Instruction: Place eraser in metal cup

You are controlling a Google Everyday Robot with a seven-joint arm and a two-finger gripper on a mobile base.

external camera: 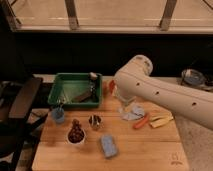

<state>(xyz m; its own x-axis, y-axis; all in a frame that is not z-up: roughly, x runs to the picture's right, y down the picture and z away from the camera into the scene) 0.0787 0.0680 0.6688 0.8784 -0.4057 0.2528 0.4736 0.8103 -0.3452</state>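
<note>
Camera view: eraser (84, 96) in green tray (67, 83), long axis near-L to far-R; gripper (122, 102) unclenched, beside tray

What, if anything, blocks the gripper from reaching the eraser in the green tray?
Likely yes, it can reach: the gripper hangs just beside the green tray, where the eraser lies uncovered.

We see a pale white gripper (124, 102); the tray (70, 76) beside it is green; the eraser (84, 95) in that tray is dark brown-black; the metal cup (95, 121) nearer us is shiny silver.
</note>
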